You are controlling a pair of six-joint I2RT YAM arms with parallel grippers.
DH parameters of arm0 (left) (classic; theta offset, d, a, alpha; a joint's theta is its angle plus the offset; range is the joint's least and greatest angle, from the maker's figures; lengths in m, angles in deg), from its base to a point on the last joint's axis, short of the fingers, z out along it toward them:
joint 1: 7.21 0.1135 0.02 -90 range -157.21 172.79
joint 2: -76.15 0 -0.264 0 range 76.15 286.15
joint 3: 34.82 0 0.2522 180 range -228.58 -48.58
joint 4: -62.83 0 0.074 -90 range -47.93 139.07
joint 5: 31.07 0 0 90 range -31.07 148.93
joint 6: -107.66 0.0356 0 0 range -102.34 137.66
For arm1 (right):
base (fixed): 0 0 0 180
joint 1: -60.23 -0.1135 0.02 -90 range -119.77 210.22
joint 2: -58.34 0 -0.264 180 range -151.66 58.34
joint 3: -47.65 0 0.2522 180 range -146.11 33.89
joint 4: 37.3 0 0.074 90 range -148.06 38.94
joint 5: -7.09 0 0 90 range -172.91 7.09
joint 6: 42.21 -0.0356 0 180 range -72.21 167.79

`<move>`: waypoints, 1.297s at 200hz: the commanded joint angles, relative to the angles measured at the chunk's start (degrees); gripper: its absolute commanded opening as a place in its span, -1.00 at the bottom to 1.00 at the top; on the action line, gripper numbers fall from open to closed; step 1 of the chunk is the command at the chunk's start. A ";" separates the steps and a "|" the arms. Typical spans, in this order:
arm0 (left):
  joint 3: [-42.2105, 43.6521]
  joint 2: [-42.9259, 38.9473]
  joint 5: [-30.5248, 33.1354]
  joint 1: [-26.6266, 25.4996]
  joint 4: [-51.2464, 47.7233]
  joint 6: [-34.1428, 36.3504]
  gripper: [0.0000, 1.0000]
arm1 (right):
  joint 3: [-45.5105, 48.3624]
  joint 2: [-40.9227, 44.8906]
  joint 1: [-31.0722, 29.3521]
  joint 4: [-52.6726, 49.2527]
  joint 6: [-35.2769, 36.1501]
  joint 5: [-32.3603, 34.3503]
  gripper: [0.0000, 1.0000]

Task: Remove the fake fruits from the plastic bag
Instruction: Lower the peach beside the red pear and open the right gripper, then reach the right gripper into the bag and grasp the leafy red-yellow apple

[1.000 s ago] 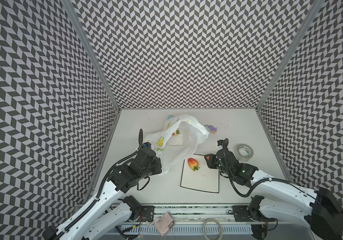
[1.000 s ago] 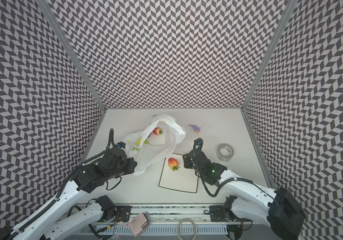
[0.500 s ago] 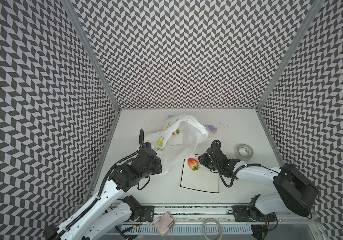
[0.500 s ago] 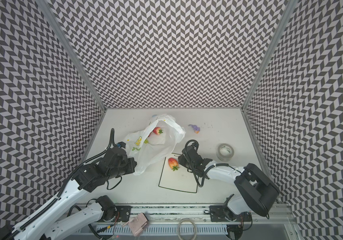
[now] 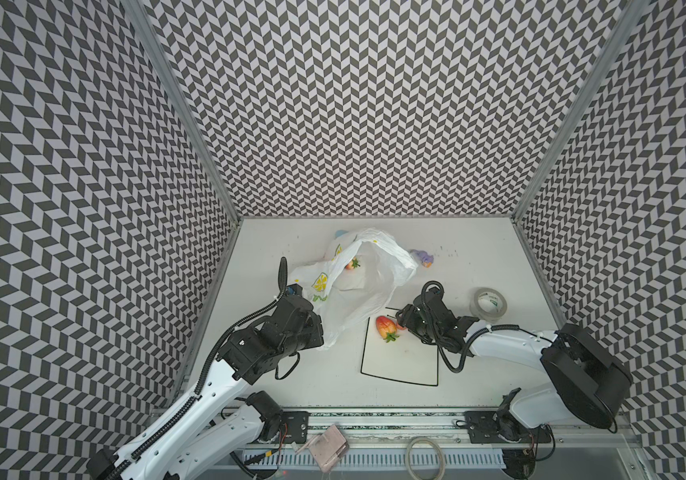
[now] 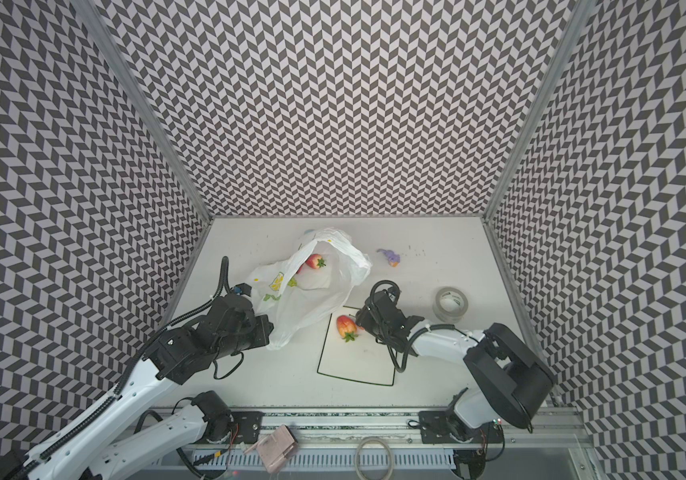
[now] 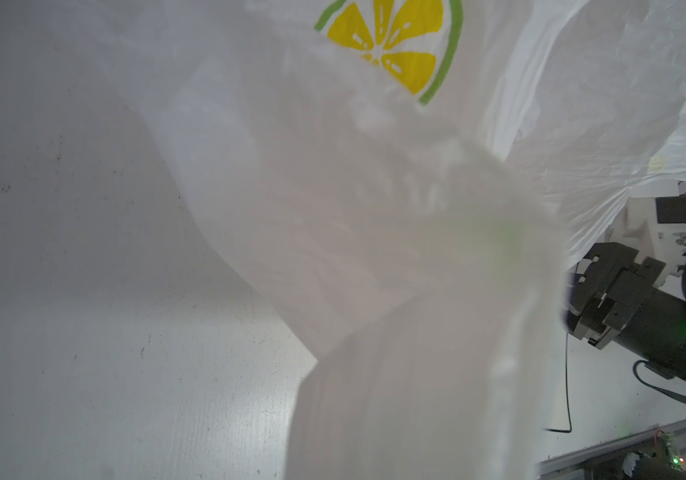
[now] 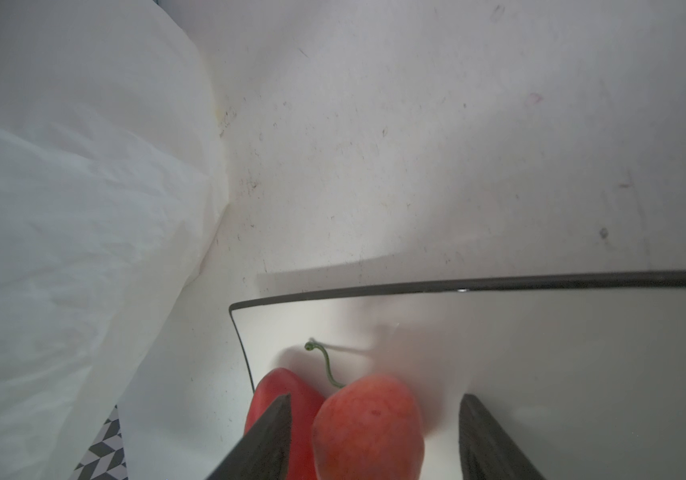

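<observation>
The plastic bag (image 5: 353, 291) (image 6: 308, 299), white with lemon prints, is lifted at its lower corner by my left gripper (image 5: 319, 328) (image 6: 268, 328), which is shut on it. In the left wrist view the bag (image 7: 374, 208) hides the jaws. One strawberry (image 5: 351, 264) (image 6: 315, 262) shows inside the bag's mouth. Another strawberry (image 5: 385, 326) (image 6: 345, 326) (image 8: 279, 395) lies on the plate (image 5: 399, 365) (image 8: 540, 332). My right gripper (image 5: 402, 323) (image 8: 374, 436) stands open over the plate, with a small orange-red fruit (image 8: 368, 428) loose between its fingers.
A grey tape roll (image 5: 490, 303) (image 6: 451, 303) sits to the right of the right gripper. A purple toy figure (image 5: 423, 257) (image 6: 390, 257) lies behind the bag's right side, and a light blue thing (image 5: 343, 235) peeks out behind the bag. Patterned walls enclose three sides.
My right gripper moved left over the plate beside the strawberry, and its jaws opened around the small orange-red fruit. The left arm and the bag stayed put.
</observation>
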 commanded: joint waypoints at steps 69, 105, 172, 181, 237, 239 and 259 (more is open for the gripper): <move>-1.22 0.17 0.34 0.10 3.15 1.45 -1.00 | -1.10 28.13 1.62 -10.57 23.60 12.30 0.30; -1.12 0.21 0.07 0.10 3.61 1.77 -1.00 | 0.64 39.34 1.21 0.24 48.57 1.46 0.17; -0.98 -0.10 0.06 0.12 3.66 1.71 -1.00 | -7.61 21.73 -12.15 7.60 69.28 -7.03 0.13; -0.94 -0.30 0.23 0.11 3.69 1.62 -1.00 | -9.58 17.79 -12.16 9.05 68.11 -7.55 0.13; -1.05 -0.51 0.24 0.11 3.82 1.40 -1.00 | -22.53 -5.91 -12.18 9.54 54.54 -4.06 0.06; -1.08 -0.50 0.22 0.11 3.83 1.37 -1.00 | -22.85 -6.60 -12.16 9.49 53.92 -4.06 0.06; -1.20 -0.52 0.24 0.16 3.56 1.27 -1.00 | -24.40 -11.66 -12.14 11.08 47.18 -3.29 0.03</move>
